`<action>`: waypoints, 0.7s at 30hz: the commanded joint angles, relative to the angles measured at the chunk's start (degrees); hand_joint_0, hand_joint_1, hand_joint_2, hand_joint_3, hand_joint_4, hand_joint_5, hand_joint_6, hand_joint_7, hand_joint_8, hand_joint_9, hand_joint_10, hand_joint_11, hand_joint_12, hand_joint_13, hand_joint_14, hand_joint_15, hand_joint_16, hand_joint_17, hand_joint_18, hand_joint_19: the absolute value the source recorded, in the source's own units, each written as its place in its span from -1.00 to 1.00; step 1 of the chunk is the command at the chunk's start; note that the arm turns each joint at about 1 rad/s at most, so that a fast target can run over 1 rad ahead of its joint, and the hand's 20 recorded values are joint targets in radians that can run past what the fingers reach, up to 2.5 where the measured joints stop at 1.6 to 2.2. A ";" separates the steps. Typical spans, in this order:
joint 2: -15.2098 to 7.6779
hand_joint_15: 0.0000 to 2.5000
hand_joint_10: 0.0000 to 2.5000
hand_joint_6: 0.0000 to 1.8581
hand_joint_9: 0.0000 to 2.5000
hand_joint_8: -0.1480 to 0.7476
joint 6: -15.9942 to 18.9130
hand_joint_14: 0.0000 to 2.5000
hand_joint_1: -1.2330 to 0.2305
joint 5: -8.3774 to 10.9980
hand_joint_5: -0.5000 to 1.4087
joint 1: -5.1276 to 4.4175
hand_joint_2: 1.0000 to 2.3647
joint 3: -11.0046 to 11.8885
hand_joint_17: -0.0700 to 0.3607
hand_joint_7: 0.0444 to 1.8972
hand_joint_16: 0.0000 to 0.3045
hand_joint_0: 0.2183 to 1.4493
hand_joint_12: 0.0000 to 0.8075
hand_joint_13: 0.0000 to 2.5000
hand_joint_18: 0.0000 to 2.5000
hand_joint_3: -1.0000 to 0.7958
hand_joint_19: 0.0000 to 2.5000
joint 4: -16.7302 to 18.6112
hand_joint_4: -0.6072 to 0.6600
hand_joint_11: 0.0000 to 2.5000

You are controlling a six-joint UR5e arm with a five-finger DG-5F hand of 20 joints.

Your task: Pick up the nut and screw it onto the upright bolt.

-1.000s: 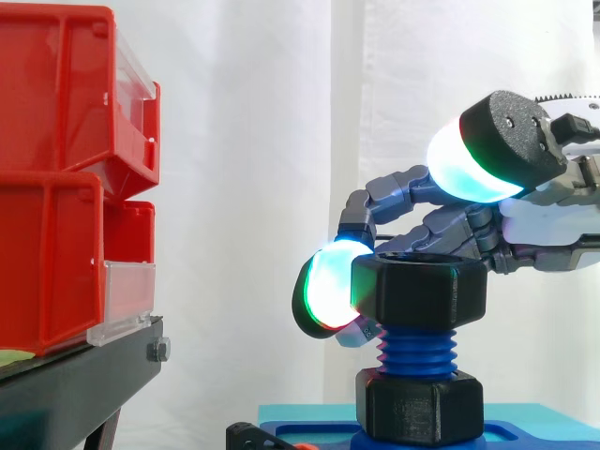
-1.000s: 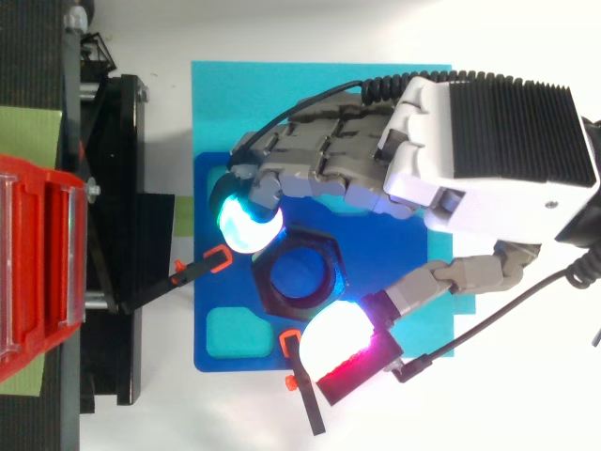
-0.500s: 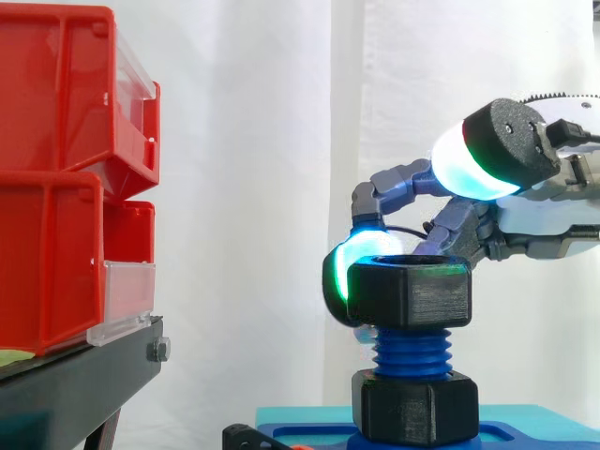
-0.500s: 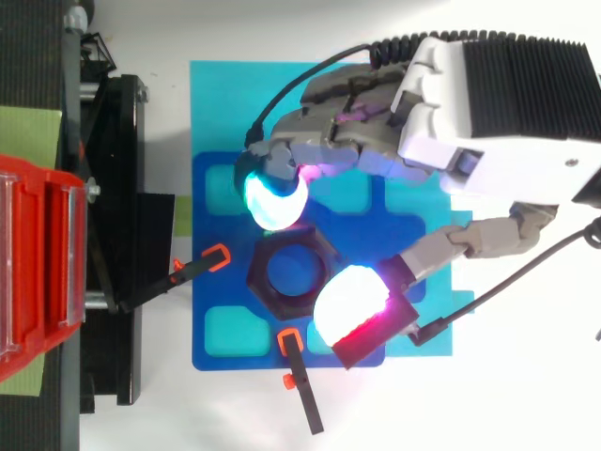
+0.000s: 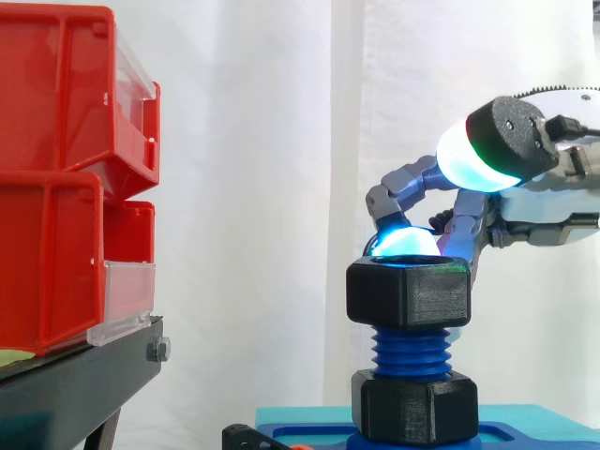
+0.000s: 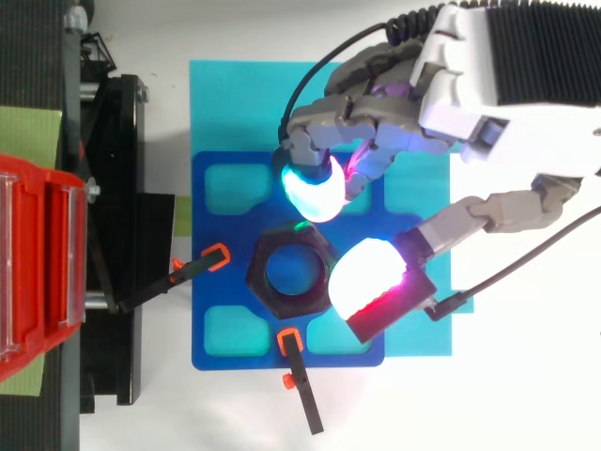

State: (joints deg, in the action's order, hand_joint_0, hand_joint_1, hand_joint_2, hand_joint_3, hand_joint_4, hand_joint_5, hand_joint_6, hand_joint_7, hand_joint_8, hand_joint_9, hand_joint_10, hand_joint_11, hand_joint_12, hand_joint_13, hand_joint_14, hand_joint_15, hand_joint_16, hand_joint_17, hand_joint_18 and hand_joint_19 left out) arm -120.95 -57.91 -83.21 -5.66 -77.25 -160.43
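Atop blue bolt point(image 5: 412, 347) — black nut point(image 5: 409, 292); hand point(image 6: 488, 103) just above w/ pads point(image 6: 315, 188) apart, nothing clamped

Looking straight down on a black hexagonal nut point(image 6: 255, 274), with the blue bolt point(image 6: 293, 272) visible through its bore. Set at the middle of a dark blue base plate point(image 6: 221, 291) with paler recessed pockets, laid on a cyan mat point(image 6: 244, 103) on the white counter point(image 6: 470, 404). Reaching in from the upper right, the hand point(image 6: 488, 85), unclenched: a cyan-lit fingertip point(image 6: 312, 186) just beyond the nut's upper edge, a white-and-magenta thumb pad point(image 6: 371, 282) by its right corner, contact not discernible. Two orange-tipped black clamps point(image 6: 218, 256) at the plate's left and lower edges. At far left, red bins point(image 6: 33, 272) over a black stand point(image 6: 117, 188).
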 commanded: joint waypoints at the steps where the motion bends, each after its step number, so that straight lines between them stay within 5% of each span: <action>1: 1.42 -0.97 -1.00 -0.46 -0.01 -0.15 -0.10 -1.00 0.25 -0.20 -0.48 0.30 -1.00 0.08 -0.18 0.31 -0.69 -0.59 -0.27 -0.33 -0.40 -0.44 -0.82 0.12 0.27 -0.91; 5: 1.77 -0.99 -1.00 -0.46 -0.18 -0.12 -0.45 -1.00 0.28 -0.55 -0.56 0.65 -1.00 0.96 -0.14 0.02 -0.66 -0.62 -0.19 -0.43 -0.47 -0.44 -0.84 -0.06 0.41 -0.98; 6: 1.77 -0.99 -1.00 -0.46 -0.19 -0.11 -0.63 -1.00 0.28 -2.66 -0.56 1.45 -1.00 4.03 -0.13 0.00 -0.66 -0.62 -0.19 -0.44 -0.48 -0.44 -0.83 -2.43 0.40 -0.98; 9: 1.77 -1.00 -1.00 -0.46 -0.33 -0.12 -0.71 -1.00 0.29 -4.24 -0.60 1.97 -1.00 4.56 -0.09 -0.16 -0.63 -0.64 -0.15 -0.51 -0.55 -0.44 -0.84 -3.22 0.35 -1.00; 21: 0.46 -1.00 -1.00 -0.46 -0.50 -0.15 0.60 -1.00 0.42 -5.21 -0.60 0.92 -1.00 4.47 -0.08 -0.28 -0.62 -0.64 -0.13 -0.74 -0.84 -0.44 -1.00 -2.43 0.32 -1.00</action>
State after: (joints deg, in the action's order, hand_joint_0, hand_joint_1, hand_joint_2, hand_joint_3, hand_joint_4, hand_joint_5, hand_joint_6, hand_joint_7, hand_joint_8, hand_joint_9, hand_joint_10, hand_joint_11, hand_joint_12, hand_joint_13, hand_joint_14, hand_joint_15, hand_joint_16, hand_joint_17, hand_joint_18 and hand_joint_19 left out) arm -120.46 -57.73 -88.03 -4.51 -72.81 -162.46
